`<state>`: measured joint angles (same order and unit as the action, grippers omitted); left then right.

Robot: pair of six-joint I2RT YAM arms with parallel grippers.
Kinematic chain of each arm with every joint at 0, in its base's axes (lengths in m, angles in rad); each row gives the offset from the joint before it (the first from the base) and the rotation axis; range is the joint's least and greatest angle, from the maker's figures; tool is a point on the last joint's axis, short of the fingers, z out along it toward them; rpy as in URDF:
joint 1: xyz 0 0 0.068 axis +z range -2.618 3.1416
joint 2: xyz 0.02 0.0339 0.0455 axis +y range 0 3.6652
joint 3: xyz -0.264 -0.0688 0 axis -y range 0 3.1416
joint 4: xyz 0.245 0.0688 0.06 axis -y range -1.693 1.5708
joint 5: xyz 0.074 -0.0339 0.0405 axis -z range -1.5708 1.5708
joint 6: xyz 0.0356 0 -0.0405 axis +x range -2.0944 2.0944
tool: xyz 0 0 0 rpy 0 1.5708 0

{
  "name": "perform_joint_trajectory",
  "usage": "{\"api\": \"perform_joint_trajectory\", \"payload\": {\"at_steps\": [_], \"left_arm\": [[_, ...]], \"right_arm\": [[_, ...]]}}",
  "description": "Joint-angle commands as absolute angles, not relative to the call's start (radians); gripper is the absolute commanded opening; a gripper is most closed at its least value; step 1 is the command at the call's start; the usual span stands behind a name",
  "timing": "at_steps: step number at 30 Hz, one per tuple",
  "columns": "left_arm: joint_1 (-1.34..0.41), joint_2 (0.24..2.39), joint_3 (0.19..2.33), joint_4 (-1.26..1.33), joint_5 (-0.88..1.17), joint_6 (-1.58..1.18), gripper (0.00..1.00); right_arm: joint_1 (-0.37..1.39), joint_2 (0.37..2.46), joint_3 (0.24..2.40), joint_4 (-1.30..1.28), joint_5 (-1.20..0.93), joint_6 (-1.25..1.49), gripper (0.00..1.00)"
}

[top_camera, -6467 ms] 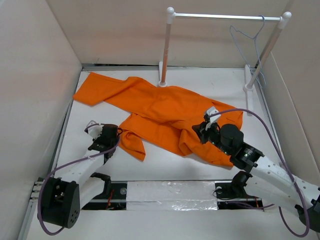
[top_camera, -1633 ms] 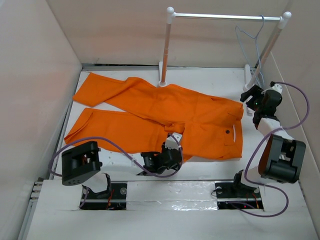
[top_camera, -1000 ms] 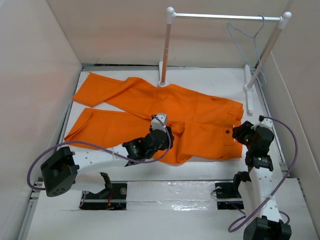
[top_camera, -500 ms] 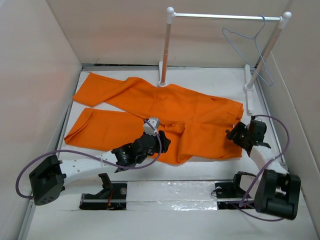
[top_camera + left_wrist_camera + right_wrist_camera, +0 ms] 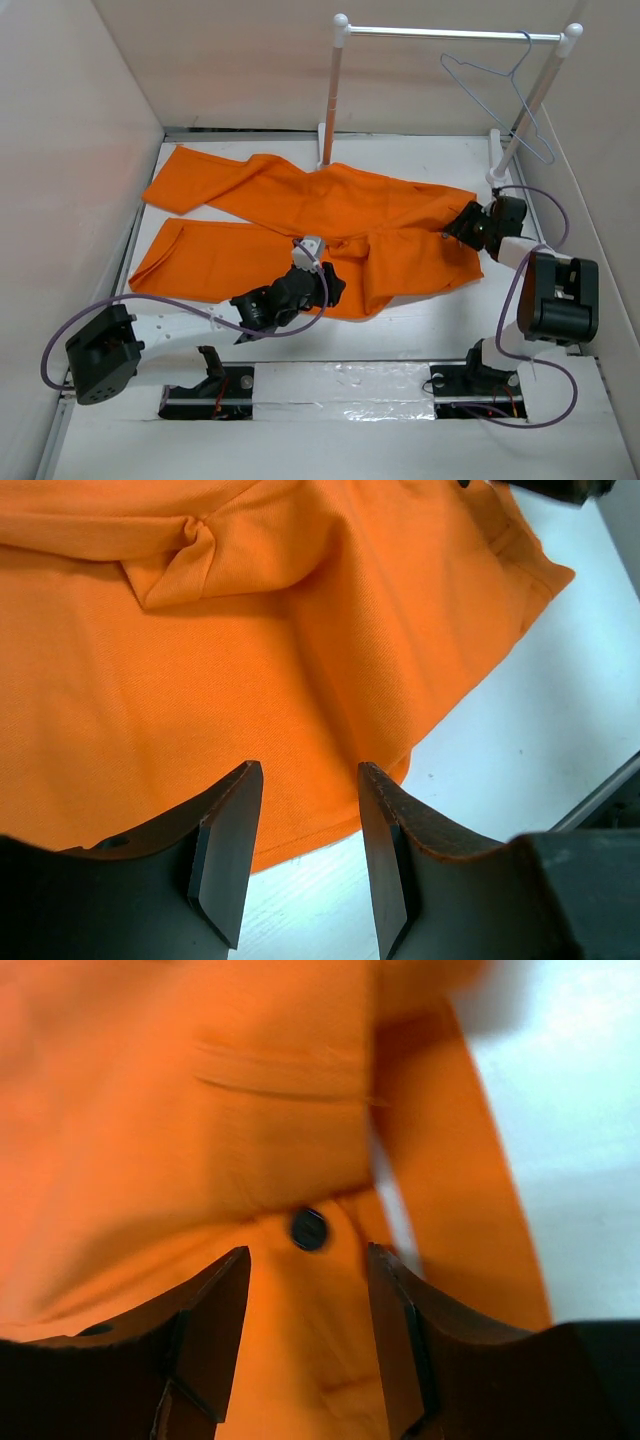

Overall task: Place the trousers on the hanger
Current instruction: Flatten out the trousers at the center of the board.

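Across the middle of the top view the trousers (image 5: pixel 300 215) lie spread on the table (image 5: pixel 420 325), legs running to the upper left, waist at the right. In the upper right corner the hanger (image 5: pixel 500 85) hangs by its hook from the rail (image 5: pixel 450 33), bare and well apart from the cloth.

At the right end of the cloth the right gripper (image 5: pixel 458 228) sits low over the waistband. Its wrist view shows the jaws parted with the button (image 5: pixel 308 1228) between them and nothing visibly pinched (that picture is blurred, so a light touch cannot be ruled out). At lower centre the left gripper (image 5: pixel 328 283) hovers over the near edge of the trousers, its jaws likewise apart and empty.

The step in hand looks like briefly pinching the waist to straighten it on the table. To do it well, the right jaws should drop until they straddle the whole band beside the button. They should then close firmly, so both layers move together. The left should pinch cloth at the near edge, not scrape the table. It should keep the cloth taut enough that the legs lie flat rather than bunch.
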<state>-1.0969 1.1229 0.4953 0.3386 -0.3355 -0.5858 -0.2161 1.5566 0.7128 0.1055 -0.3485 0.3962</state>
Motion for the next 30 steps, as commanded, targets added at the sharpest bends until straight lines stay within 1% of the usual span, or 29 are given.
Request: {"api": "perform_joint_trajectory", "payload": {"at_steps": [1, 2, 3, 4, 5, 6, 7, 8, 9, 11, 12, 13, 14, 17, 18, 20, 21, 22, 25, 26, 27, 29, 30], "left_arm": [[-1.092, 1.141, 0.491, 0.397, -0.336, -0.598, 0.40], [-1.092, 1.144, 0.488, 0.393, -0.336, -0.601, 0.40], [-1.092, 1.149, 0.485, 0.393, -0.333, -0.606, 0.39], [-1.092, 1.150, 0.473, 0.393, -0.333, -0.623, 0.38], [-1.092, 1.152, 0.465, 0.394, -0.330, -0.636, 0.38], [-1.092, 1.154, 0.456, 0.396, -0.325, -0.649, 0.38], [-1.092, 1.155, 0.428, 0.402, -0.325, -0.666, 0.38], [-1.092, 1.157, 0.411, 0.419, -0.325, -0.695, 0.38], [-1.092, 1.163, 0.396, 0.426, -0.328, -0.707, 0.39], [-1.092, 1.173, 0.368, 0.416, -0.337, -0.733, 0.40], [-1.092, 1.184, 0.364, 0.407, -0.344, -0.756, 0.40], [-1.092, 1.189, 0.347, 0.397, -0.347, -0.770, 0.40], [-1.092, 1.192, 0.335, 0.402, -0.348, -0.787, 0.40], [-1.092, 1.193, 0.284, 0.416, -0.344, -0.847, 0.40], [-1.092, 1.192, 0.276, 0.413, -0.348, -0.859, 0.41], [-1.092, 1.187, 0.259, 0.400, -0.360, -0.888, 0.41], [-1.092, 1.178, 0.256, 0.396, -0.374, -0.893, 0.47], [-1.092, 1.175, 0.252, 0.393, -0.380, -0.902, 0.50], [-1.092, 1.172, 0.249, 0.377, -0.409, -0.913, 0.51], [-1.092, 1.175, 0.250, 0.371, -0.417, -0.925, 0.51], [-1.092, 1.187, 0.253, 0.370, -0.432, -0.931, 0.51], [-1.092, 1.206, 0.264, 0.373, -0.434, -0.937, 0.51], [-1.092, 1.230, 0.268, 0.371, -0.430, -0.937, 0.51]], "right_arm": [[-0.189, 1.468, 0.782, 0.158, -0.361, 0.399, 0.57], [-0.198, 1.419, 0.734, 0.152, -0.329, 0.405, 0.58], [-0.212, 1.364, 0.703, 0.121, -0.245, 0.406, 0.62], [-0.212, 1.253, 0.671, 0.101, -0.198, 0.407, 0.63], [-0.222, 1.199, 0.635, 0.078, -0.149, 0.407, 0.64], [-0.241, 1.148, 0.558, 0.051, -0.080, 0.410, 0.65], [-0.258, 1.056, 0.517, 0.037, -0.065, 0.413, 0.65], [-0.273, 1.016, 0.477, 0.019, -0.052, 0.423, 0.65], [-0.287, 0.974, 0.404, -0.010, -0.022, 0.432, 0.63], [-0.327, 0.863, 0.341, -0.050, 0.021, 0.459, 0.61], [-0.340, 0.829, 0.316, -0.084, 0.046, 0.466, 0.59], [-0.365, 0.778, 0.283, -0.095, 0.046, 0.474, 0.56], [-0.365, 0.766, 0.272, -0.098, 0.038, 0.472, 0.56], [-0.379, 0.800, 0.271, -0.063, 0.000, 0.456, 0.52], [-0.379, 0.866, 0.281, -0.037, -0.056, 0.448, 0.52], [-0.379, 0.940, 0.323, -0.032, -0.100, 0.433, 0.52], [-0.379, 1.006, 0.333, -0.012, -0.132, 0.428, 0.53], [-0.379, 1.031, 0.339, 0.007, -0.143, 0.428, 0.53], [-0.379, 1.083, 0.341, 0.078, -0.158, 0.437, 0.51], [-0.379, 1.089, 0.336, 0.096, -0.158, 0.443, 0.48], [-0.379, 1.094, 0.334, 0.125, -0.161, 0.448, 0.40], [-0.379, 1.111, 0.342, 0.138, -0.163, 0.454, 0.30], [-0.379, 1.115, 0.350, 0.146, -0.167, 0.453, 0.23]]}}
